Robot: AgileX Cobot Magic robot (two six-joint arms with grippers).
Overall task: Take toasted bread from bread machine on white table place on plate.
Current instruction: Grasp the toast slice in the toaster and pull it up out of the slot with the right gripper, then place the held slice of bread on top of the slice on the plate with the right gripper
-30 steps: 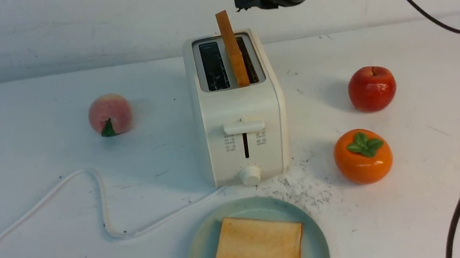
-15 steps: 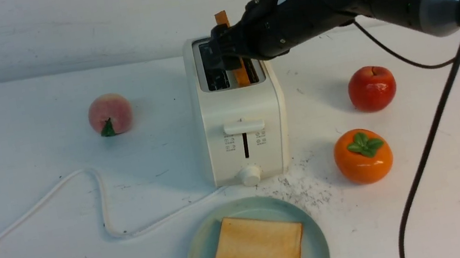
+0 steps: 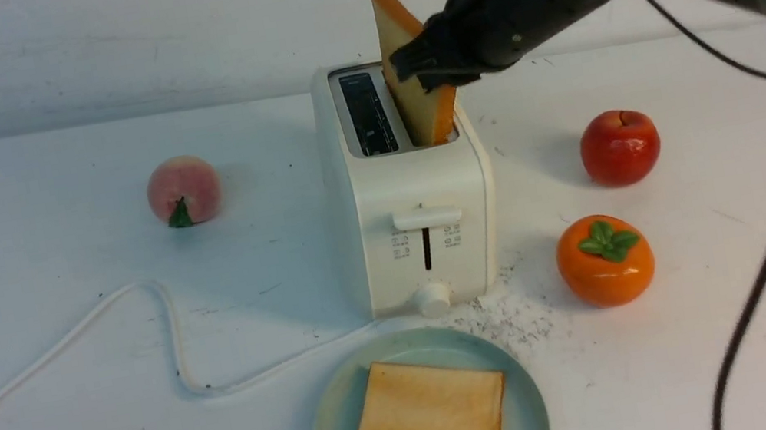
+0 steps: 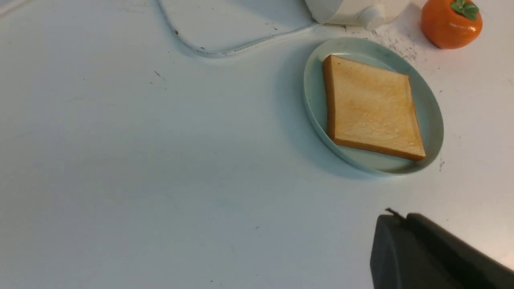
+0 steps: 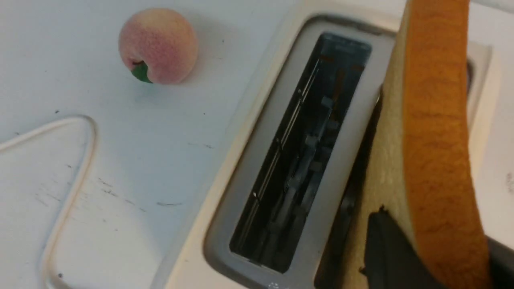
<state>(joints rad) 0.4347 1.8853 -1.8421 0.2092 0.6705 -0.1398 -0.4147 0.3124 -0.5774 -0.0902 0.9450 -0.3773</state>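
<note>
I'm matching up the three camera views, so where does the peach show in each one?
Front view: the peach is in the upper left part of the picture, left of the toaster.
Left wrist view: not in the picture.
Right wrist view: near the picture's top left corner, its green leaf showing.
Shared landmark: the white cord, partly seen in all three.

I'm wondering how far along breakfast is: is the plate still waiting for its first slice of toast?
No, a slice already lies flat on the plate.
</note>
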